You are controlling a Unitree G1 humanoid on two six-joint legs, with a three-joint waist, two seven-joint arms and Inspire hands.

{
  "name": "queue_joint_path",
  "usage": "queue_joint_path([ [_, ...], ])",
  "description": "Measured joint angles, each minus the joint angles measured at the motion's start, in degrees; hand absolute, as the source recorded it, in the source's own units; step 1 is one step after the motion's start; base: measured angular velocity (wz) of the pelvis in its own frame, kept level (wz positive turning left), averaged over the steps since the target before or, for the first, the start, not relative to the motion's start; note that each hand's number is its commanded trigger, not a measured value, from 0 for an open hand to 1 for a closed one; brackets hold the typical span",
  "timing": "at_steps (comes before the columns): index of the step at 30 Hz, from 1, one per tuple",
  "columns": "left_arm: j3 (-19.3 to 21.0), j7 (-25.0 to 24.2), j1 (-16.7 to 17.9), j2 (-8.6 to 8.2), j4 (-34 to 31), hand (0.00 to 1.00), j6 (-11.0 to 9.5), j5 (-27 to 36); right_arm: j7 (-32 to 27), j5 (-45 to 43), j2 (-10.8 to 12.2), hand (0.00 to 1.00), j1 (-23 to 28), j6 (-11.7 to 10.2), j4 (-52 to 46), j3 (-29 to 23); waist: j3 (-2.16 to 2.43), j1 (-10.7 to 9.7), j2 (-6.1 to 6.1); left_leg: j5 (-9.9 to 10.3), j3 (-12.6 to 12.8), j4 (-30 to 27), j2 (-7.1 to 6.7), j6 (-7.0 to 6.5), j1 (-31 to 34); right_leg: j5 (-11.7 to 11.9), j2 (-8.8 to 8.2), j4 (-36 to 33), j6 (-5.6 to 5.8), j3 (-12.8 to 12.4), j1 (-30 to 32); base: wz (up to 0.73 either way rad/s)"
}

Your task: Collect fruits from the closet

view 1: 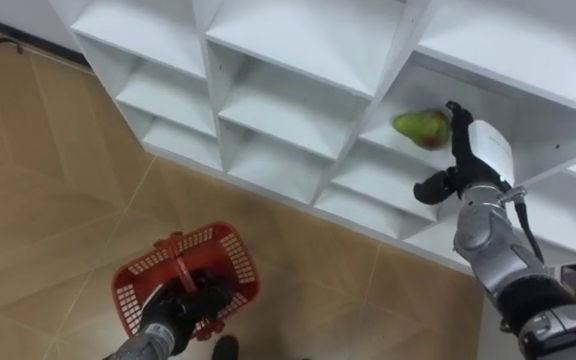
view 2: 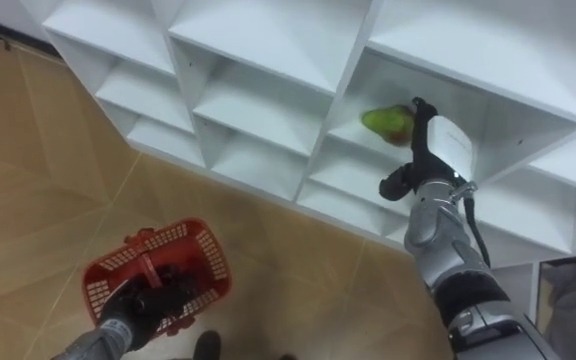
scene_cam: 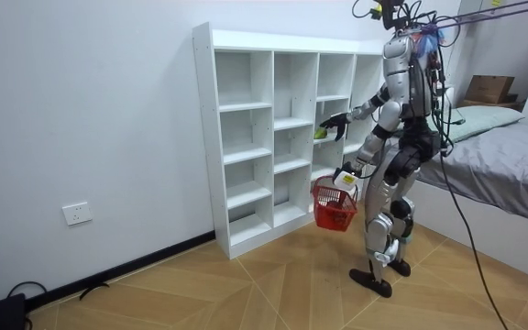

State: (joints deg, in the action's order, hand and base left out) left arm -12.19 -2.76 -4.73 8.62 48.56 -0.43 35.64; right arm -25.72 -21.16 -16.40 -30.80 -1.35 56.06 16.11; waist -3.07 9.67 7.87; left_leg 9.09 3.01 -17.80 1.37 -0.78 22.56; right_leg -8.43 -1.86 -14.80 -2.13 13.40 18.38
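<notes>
A green fruit with a red blush (view 1: pixel 421 127) lies on a shelf of the white closet (view 1: pixel 298 60), in a compartment at the right. My right hand (view 1: pixel 460 160) reaches into that compartment, its fingers straight and right beside the fruit, its thumb spread below; it is open and holds nothing. Low at the left, my left hand (view 1: pixel 183 305) is shut on the handle of a red plastic basket (view 1: pixel 133 270) that hangs above the wooden floor. In the room view I stand upright facing the closet, with the basket (scene_cam: pixel 334 206) at knee height and the fruit (scene_cam: pixel 320 134) at waist height.
The other closet compartments in sight hold nothing. A bed (scene_cam: pixel 502 165) stands behind me at the room view's right, with a cardboard box (scene_cam: pixel 489 89) beyond it. Open wooden floor (view 1: pixel 48 180) lies to my left.
</notes>
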Motion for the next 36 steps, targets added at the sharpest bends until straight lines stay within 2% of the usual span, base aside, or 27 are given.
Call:
queue_joint_path([
  [9,0.0,0.0,-0.9,0.01,0.0,1.00,0.0,-0.3,0.0,-1.6,0.0,0.00,-0.4,0.0,0.2,0.0,-0.08,0.0,-0.01,0.0,0.1,0.0,-0.01,-0.01,0.5,0.0,-0.04,0.0,0.00,-0.5,0.7,0.00],
  [13,0.0,0.0,-1.2,-0.01,0.0,1.00,0.0,-0.1,0.0,-1.7,0.0,0.00,-1.7,0.0,1.8,-1.7,-0.19,0.1,-0.03,0.0,0.1,0.0,-0.01,-0.01,0.5,0.0,-0.09,0.0,0.00,-0.5,0.7,0.00],
  [17,-0.6,0.0,-1.5,-0.23,0.9,1.00,-0.2,0.9,-0.3,-1.6,0.0,0.00,-3.8,0.2,2.0,-2.4,-0.71,0.1,0.29,0.0,0.1,-0.1,-0.01,-0.01,0.5,0.0,-0.05,-0.1,-0.05,-0.7,0.8,-0.02],
  [29,-3.4,-0.2,-2.1,-0.37,2.5,1.00,-0.2,0.9,-1.1,-1.5,0.0,0.00,-5.4,0.2,2.0,-2.3,-0.74,0.4,0.36,0.0,0.3,-0.1,-0.02,-0.02,0.8,0.0,-0.14,-0.6,-0.04,-0.8,1.4,-0.01],
  [36,-3.8,-1.1,-2.7,-0.52,2.7,1.00,-0.3,0.9,-2.8,-1.6,0.0,0.00,-8.6,0.2,3.0,-2.3,-0.84,0.1,0.53,-0.1,0.8,-0.5,-0.08,-0.07,1.7,0.0,-0.10,-1.1,-0.05,-0.9,2.3,-0.03],
])
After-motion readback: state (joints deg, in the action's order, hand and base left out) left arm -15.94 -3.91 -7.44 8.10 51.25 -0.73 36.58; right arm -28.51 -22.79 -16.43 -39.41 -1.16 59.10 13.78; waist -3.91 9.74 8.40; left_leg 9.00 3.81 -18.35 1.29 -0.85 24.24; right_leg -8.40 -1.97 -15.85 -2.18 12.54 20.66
